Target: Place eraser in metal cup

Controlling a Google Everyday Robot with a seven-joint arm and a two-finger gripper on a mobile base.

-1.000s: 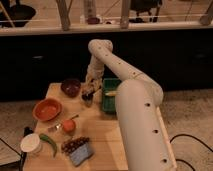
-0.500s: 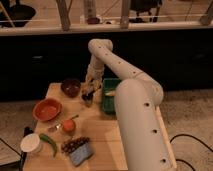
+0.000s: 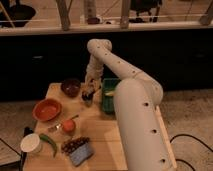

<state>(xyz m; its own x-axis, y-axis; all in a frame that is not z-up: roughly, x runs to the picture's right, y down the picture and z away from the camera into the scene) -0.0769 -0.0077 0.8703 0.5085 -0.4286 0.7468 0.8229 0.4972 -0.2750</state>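
The small dark metal cup (image 3: 88, 100) stands on the wooden table (image 3: 102, 132), right of the dark brown bowl (image 3: 71, 87). My gripper (image 3: 88, 93) hangs slightly tilted right over the cup, its tips at the cup's mouth. The white arm (image 3: 131, 100) reaches from the lower right over the table to it. I cannot see the eraser; it may be hidden in the gripper or the cup.
A green bin (image 3: 109, 94) sits right of the cup. An orange bowl (image 3: 47, 109), an orange fruit (image 3: 68, 125), a green pepper (image 3: 49, 142), a white cup (image 3: 31, 144), grapes (image 3: 74, 144) and a blue sponge (image 3: 81, 155) lie at the front left.
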